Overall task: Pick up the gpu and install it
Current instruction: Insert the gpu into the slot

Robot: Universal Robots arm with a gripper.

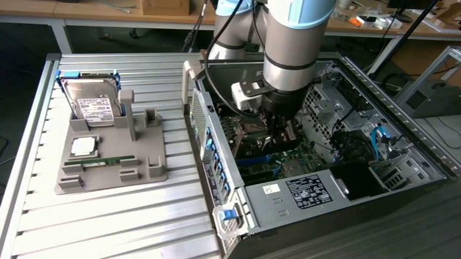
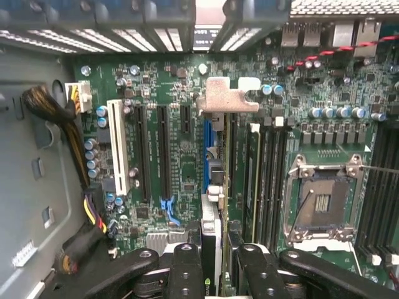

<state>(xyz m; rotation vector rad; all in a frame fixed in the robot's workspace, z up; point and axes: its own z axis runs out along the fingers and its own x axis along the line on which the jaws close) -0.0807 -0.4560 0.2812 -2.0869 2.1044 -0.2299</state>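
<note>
In the wrist view the gpu (image 2: 212, 215) is seen edge-on, a thin dark card with its silvery bracket (image 2: 227, 94) at the far end. My gripper (image 2: 215, 265) is shut on it, one black finger (image 2: 186, 269) on each side. The card hangs over the green motherboard (image 2: 187, 143), along a blue slot (image 2: 206, 140) beside the black expansion slots (image 2: 163, 152). I cannot tell whether it touches the slot. In the exterior view my gripper (image 1: 278, 139) reaches down inside the open computer case (image 1: 216, 162), above the motherboard (image 1: 252, 162).
A grey holder tray (image 1: 108, 172) on the exterior view's left carries a hard drive (image 1: 94, 102), a green memory stick (image 1: 101, 160) and a small chip (image 1: 84, 144). The power supply (image 1: 310, 191) sits at the case's near end. The CPU socket (image 2: 321, 202) and cables (image 2: 47, 106) flank the slots.
</note>
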